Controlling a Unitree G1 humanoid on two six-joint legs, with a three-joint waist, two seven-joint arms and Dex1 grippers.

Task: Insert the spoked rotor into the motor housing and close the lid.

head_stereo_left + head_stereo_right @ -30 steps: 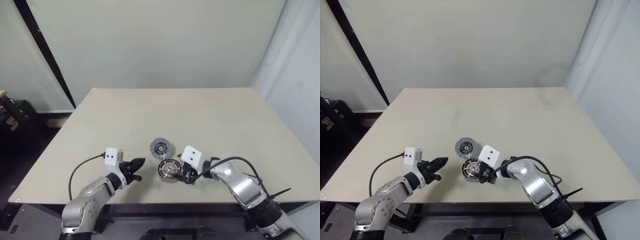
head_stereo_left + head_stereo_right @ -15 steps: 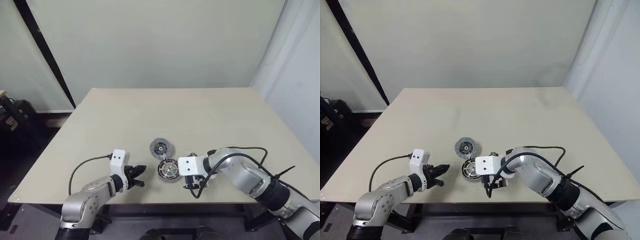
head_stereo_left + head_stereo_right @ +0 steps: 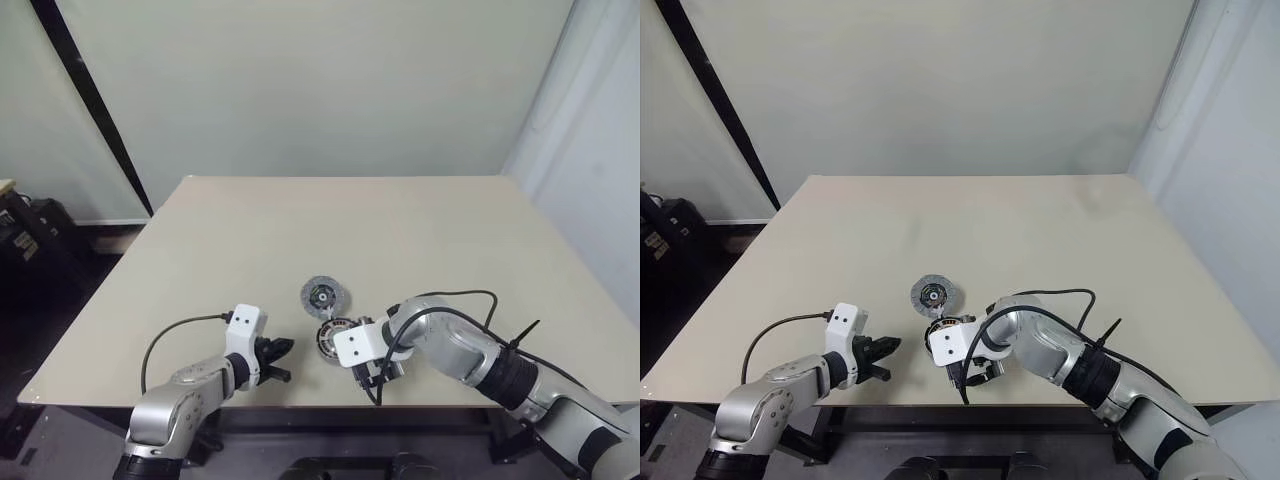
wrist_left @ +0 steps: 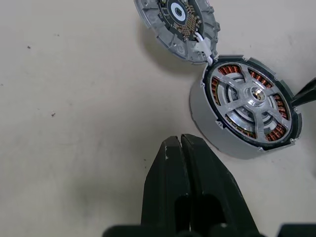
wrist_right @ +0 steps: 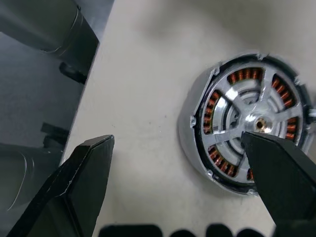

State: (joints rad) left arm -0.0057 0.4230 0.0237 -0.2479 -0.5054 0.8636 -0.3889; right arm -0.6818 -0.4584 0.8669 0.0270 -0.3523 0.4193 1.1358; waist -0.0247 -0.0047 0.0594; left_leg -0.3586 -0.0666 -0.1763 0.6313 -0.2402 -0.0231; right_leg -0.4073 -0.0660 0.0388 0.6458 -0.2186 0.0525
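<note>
Beige table, spoked rotor seated over copper windings, left claw pinched, right claw wide.

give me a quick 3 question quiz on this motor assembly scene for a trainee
1. True or false: the spoked rotor already sits inside the motor housing.
2. Which gripper is open: (a) the left gripper, (b) the right gripper?
3. Fill in: the lid lies on the table beside the housing, not yet ____ it.

Key
1. True; silvery spokes sit over the copper windings.
2. b; its fingers stand wide apart above the housing, while the left's are pressed together.
3. closed over.
</note>
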